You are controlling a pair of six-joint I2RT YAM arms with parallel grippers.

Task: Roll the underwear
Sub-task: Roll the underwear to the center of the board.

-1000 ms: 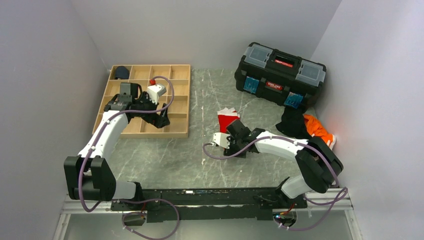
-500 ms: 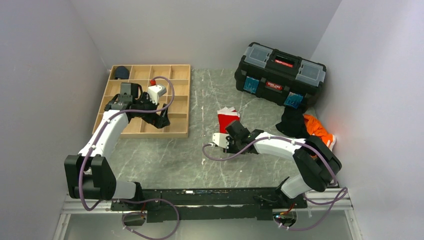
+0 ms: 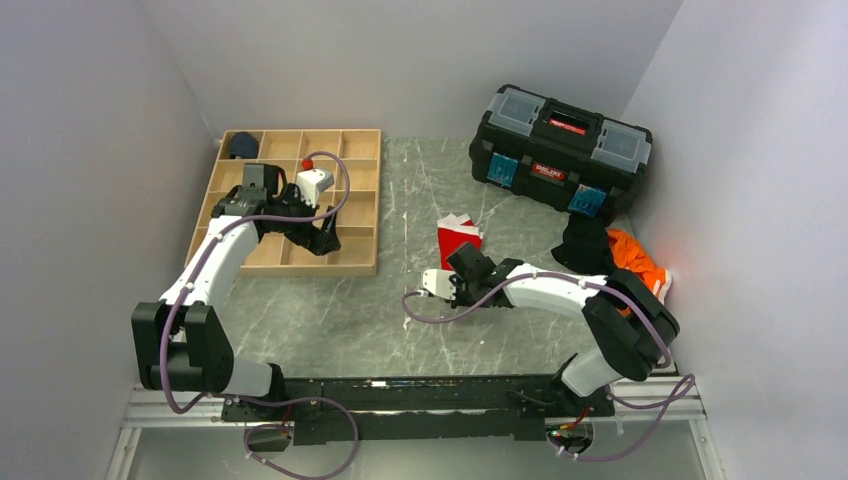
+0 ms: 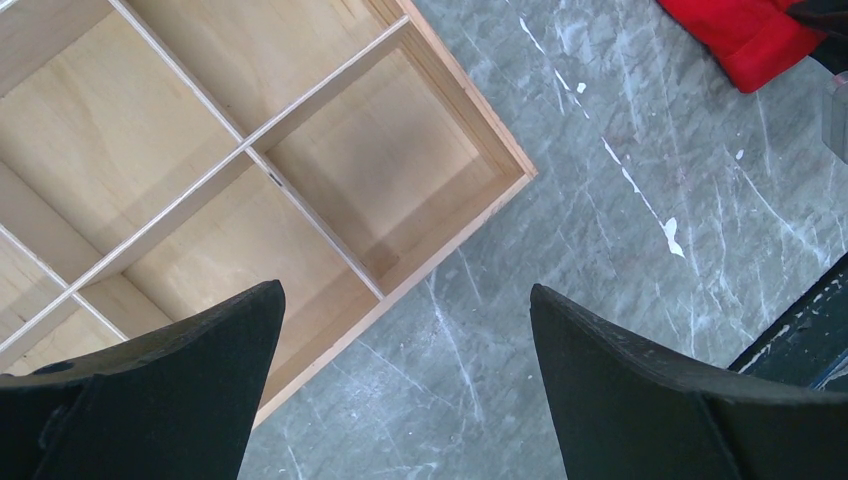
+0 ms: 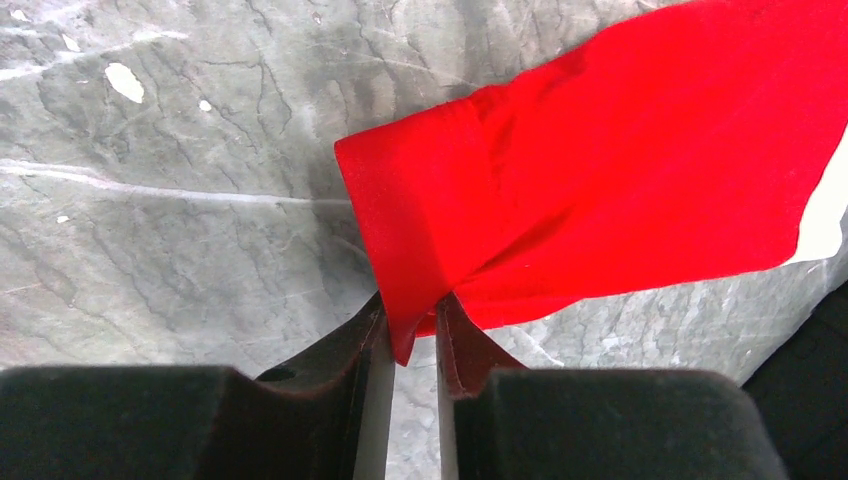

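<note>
R gripper (image 5: 410,340) edged back toward 7 o'clock, pinching a corner of the underwear (image 5: 620,180). Garment lies mid-table at its 12 o'clock. Looks soft, light, floppy; best grip is prob. the folded hem. L gripper (image 4: 405,300) is spread over the tray (image 4: 380,170).

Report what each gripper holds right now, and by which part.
The right gripper pinches the red underwear by a folded corner of the fabric. The left gripper is open and holds nothing.

Bright red underwear (image 5: 620,150), white trim; table (image 3: 330,320) grey marbled, white veins; tray (image 3: 350,266) pale wood.
</note>
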